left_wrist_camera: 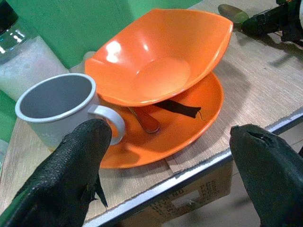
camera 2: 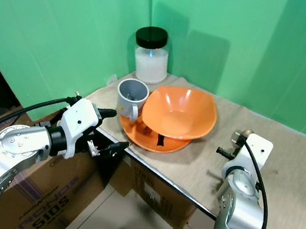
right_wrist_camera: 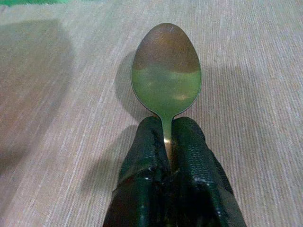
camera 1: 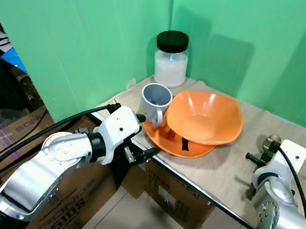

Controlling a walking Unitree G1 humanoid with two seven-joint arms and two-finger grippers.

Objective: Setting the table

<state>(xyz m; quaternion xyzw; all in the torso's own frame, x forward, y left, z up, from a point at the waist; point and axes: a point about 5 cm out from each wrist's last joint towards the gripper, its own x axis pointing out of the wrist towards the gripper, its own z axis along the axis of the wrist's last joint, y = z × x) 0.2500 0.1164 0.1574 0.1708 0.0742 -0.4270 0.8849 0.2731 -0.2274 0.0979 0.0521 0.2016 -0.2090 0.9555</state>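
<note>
Left eye view
Table: a beige-topped table [camera 1: 231, 174] crosses the middle and right of the frame, set against green walls.
Jar: a clear jar with a black lid [camera 1: 170, 58] stands at upper centre, in the table's far corner.
Mug: a grey mug [camera 1: 155, 102] sits at centre, on the left rim of the orange plate [camera 1: 177, 144].
Bowl: an orange bowl [camera 1: 204, 117] rests tilted on the plate, right of the mug.
Left gripper: the left gripper [camera 1: 146, 150] is at lower centre, by the table's near edge, just short of the plate, fingers apart and empty.
Right arm: the silver arm rises at lower right; its gripper [camera 1: 257, 158] hangs over bare tabletop at right.
Boxes: cardboard boxes [camera 1: 179, 201] lie beneath the table.

Right eye view
Same scene: the mug, plate and bowl group sits at centre, the jar above it at upper centre.

Left wrist view
Fingers: two black fingers [left_wrist_camera: 71, 175] fill the lower corners, spread wide, holding nothing.
Between them: the mug at left, touching the plate; the bowl above it, propped on a brown-handled utensil [left_wrist_camera: 144, 120] lying in the plate.

Right wrist view
Spoon: a metal spoon [right_wrist_camera: 166, 78] points up the centre of the frame, bowl face-up over the tabletop.
Right gripper: clenched on the spoon's neck at lower centre.
</note>
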